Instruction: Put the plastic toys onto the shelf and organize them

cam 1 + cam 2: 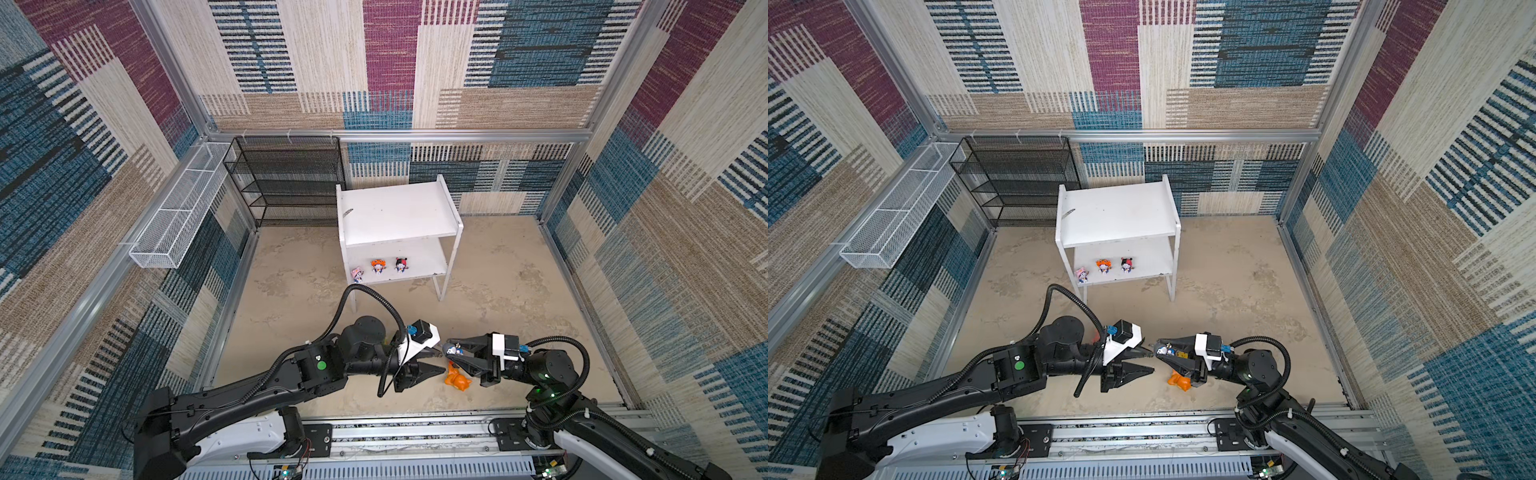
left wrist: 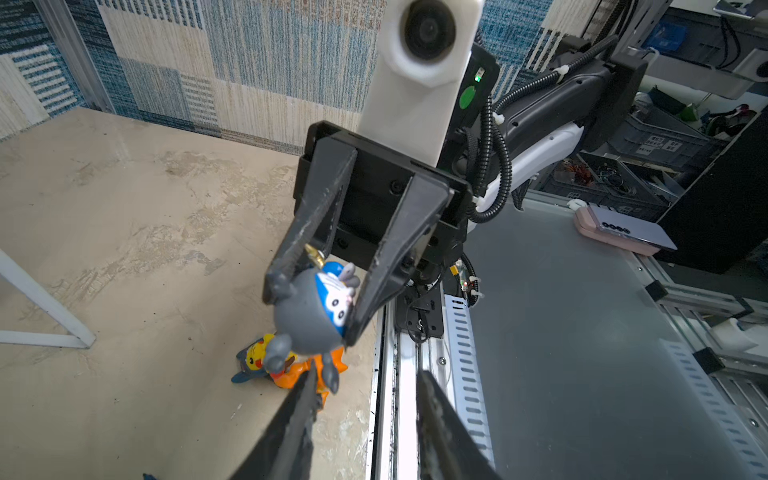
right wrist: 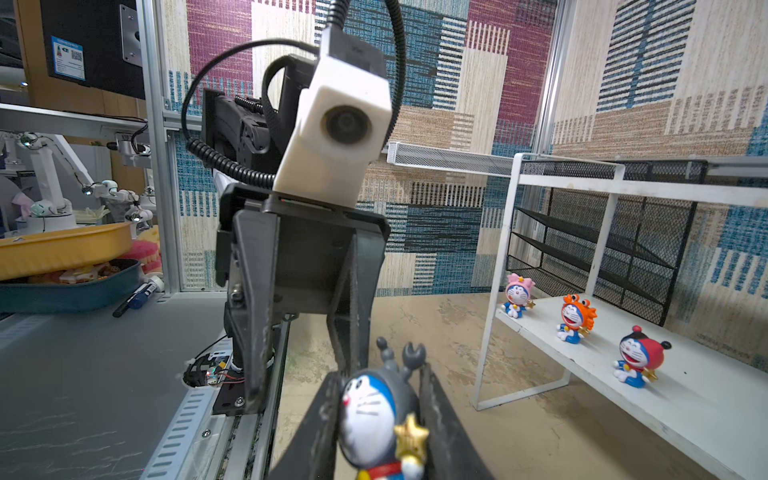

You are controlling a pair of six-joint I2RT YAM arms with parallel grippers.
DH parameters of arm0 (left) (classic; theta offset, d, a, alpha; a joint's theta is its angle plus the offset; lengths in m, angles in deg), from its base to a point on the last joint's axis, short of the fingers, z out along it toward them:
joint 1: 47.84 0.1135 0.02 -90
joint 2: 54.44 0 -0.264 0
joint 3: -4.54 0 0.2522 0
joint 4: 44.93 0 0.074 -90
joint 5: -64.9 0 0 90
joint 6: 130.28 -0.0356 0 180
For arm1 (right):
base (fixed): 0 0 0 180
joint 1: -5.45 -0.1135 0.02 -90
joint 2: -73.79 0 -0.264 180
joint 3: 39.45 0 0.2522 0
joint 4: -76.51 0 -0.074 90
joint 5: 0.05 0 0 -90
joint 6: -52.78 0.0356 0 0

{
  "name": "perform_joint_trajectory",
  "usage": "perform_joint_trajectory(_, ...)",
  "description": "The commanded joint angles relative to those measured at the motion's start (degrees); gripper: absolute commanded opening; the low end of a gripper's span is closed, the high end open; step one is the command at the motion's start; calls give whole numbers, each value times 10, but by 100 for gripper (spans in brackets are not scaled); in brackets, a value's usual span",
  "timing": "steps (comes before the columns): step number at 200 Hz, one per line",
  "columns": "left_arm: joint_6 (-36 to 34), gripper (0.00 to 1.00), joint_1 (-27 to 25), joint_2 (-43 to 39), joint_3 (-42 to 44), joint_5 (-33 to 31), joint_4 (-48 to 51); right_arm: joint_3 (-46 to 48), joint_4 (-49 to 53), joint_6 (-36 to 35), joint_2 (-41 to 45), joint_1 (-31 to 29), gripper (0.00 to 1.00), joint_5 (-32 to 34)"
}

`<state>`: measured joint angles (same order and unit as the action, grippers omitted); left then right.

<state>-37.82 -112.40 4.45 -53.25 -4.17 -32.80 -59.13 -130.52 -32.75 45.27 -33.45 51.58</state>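
My right gripper [image 1: 451,353] [image 3: 378,399] is shut on a tiny grey-hooded blue toy [image 3: 374,415] [image 2: 311,316] and holds it above the floor near the front. My left gripper [image 1: 435,360] [image 2: 365,376] faces it tip to tip, jaws apart and empty, with one fingertip [image 2: 309,376] close to the knobs on the toy's hood. Below them an orange toy [image 1: 457,376] and a yellow dark-hooded toy [image 2: 255,357] lie on the floor. The white shelf [image 1: 399,212] stands further back. Its lower board carries pink [image 3: 517,293], orange [image 3: 575,318] and red-hooded [image 3: 640,357] tiny toys.
A black mesh rack [image 1: 286,183] stands against the back wall, left of the shelf. A white wire basket [image 1: 178,212] hangs on the left wall. The arms' base rail [image 1: 415,432] runs along the front edge. The shelf's thin leg [image 2: 41,307] stands near the left gripper.
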Motion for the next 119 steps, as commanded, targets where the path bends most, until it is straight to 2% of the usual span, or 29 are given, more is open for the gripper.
perform_joint_trajectory(1,9,36,0,4,0,-12,-36,2,-6,8,4,-4,22,6)
perform_joint_trajectory(43,6,28,-1,11,-4,-5,-37,0,-8,8,1,-12,22,11)
perform_joint_trajectory(83,-2,0,0,9,-5,-11,-28,-3,-9,7,-4,-16,22,13)
perform_joint_trajectory(119,-16,0,0,-4,-5,-17,-14,-7,1,5,-10,-18,26,13)
